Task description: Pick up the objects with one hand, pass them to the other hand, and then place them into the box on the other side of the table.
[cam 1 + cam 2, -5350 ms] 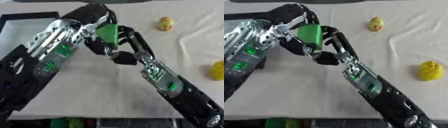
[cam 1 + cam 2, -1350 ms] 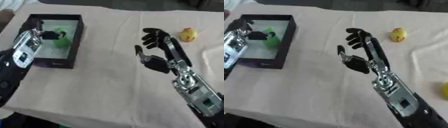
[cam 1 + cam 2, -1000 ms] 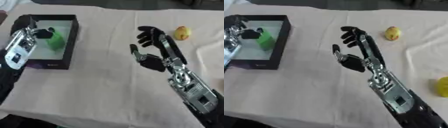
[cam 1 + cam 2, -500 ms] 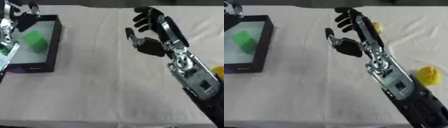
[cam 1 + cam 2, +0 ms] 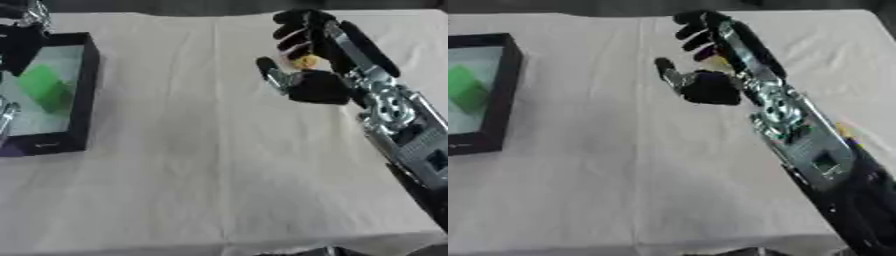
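The small yellow object (image 5: pixel 305 62) sits on the bench (image 5: pixel 219 165), half hidden behind my right robot hand (image 5: pixel 313 86); its long axis I cannot tell. My fingers are spread wide, holding nothing. I should lower over it and close round its middle. The green block (image 5: pixel 44 87) lies in the box (image 5: pixel 77 135); my left robot hand (image 5: pixel 17 37) is above it, fingers unclear.
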